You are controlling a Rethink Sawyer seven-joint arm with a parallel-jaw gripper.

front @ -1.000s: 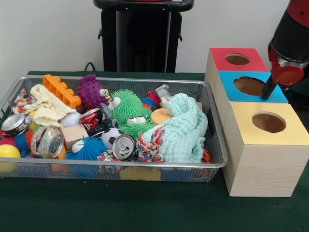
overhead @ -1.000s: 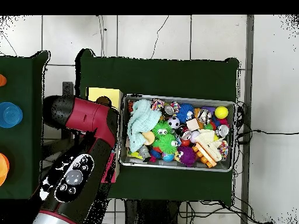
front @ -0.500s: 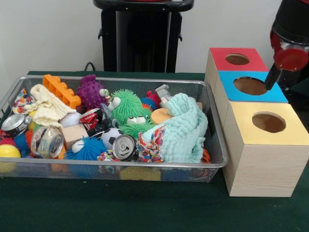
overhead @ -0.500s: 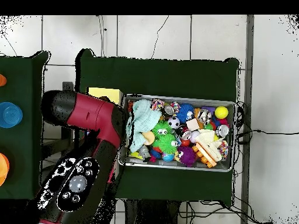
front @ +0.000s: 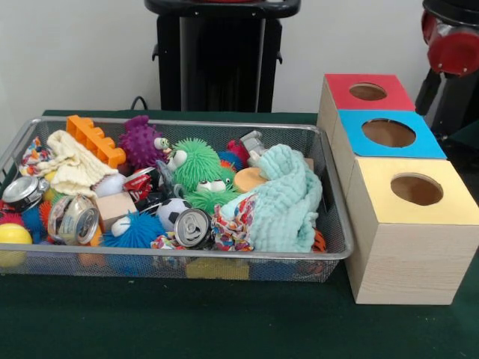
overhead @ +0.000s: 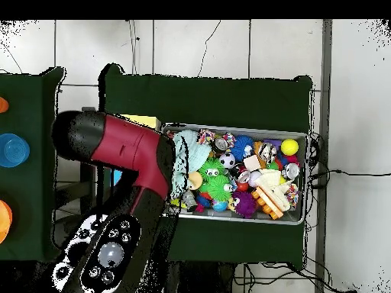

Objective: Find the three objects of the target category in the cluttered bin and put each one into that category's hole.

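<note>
We see the red and black arm (front: 451,46) at the upper right of the front view, above the blue-topped wooden box (front: 388,133); its tool is only partly visible, so we cannot tell whether it is released or clenched. From overhead the arm (overhead: 122,152) covers the boxes. The red-topped box (front: 367,91) stands behind the blue one, the yellow-topped box (front: 414,194) in front, each with a round hole. Just beside them on the green tabletop (front: 224,321) sits the wire mesh bin (front: 187,258), holding a mint cloth (front: 284,198), crushed silver cans (front: 192,226), a green fuzzy ball toy (front: 196,161), and an orange toy brick (front: 94,140).
</note>
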